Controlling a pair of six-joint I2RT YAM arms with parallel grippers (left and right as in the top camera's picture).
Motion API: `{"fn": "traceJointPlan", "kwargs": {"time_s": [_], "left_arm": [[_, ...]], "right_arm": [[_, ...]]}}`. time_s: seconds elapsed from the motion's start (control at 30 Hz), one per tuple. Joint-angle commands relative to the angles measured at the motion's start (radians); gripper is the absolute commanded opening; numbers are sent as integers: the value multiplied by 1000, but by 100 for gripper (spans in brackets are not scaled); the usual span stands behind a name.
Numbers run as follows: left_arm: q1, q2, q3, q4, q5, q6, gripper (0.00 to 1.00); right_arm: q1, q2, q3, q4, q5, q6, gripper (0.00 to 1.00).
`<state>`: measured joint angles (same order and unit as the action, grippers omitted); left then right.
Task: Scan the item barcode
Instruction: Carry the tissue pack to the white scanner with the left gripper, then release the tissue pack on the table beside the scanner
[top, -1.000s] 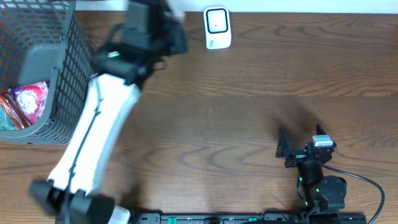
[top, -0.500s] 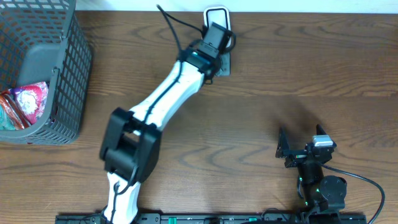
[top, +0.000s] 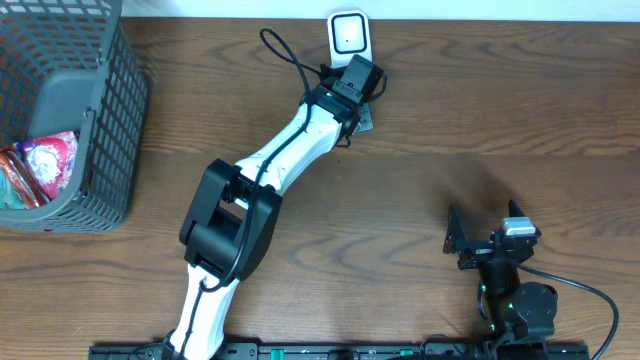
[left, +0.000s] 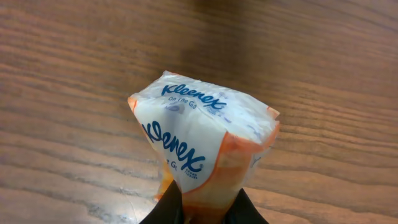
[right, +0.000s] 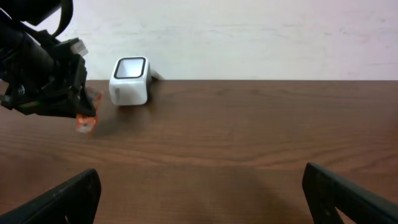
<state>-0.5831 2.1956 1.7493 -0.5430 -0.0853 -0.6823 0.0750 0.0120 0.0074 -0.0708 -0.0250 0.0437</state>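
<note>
Since swinging right, left gripper (left: 204, 211) seemingly nears scanner (top: 349, 42).

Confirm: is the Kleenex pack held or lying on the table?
Held: the left gripper is shut on one end of the Kleenex pack.

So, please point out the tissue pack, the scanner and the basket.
tissue pack (left: 199, 140), left wrist view, on its printed front.
scanner (top: 349, 38), overhead view, on its top face.
basket (top: 120, 120), overhead view, on its mesh side wall.
</note>
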Motion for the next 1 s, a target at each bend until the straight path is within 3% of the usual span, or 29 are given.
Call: {"fn": "traceJointPlan", "kwargs": {"time_s": [0.0, 0.4, 0.5, 0.83, 0.97], "left_arm": [[-20, 8, -11, -28, -20, -42, 8], [-82, 8, -31, -44, -21, -64, 8], [-90, 8, -31, -37, -21, -64, 24], [-85, -7, -26, 7, -21, -44, 47], [-70, -43, -4, 7, -21, 6, 49]], "right_arm": [[-2, -6, -2, -4, 8, -8, 99], [-2, -6, -2, -4, 8, -8, 99], [-2, -6, -2, -4, 8, -8, 99], [-2, -6, -2, -4, 8, -8, 99], [-2, -6, -2, -4, 8, -8, 99]]}}
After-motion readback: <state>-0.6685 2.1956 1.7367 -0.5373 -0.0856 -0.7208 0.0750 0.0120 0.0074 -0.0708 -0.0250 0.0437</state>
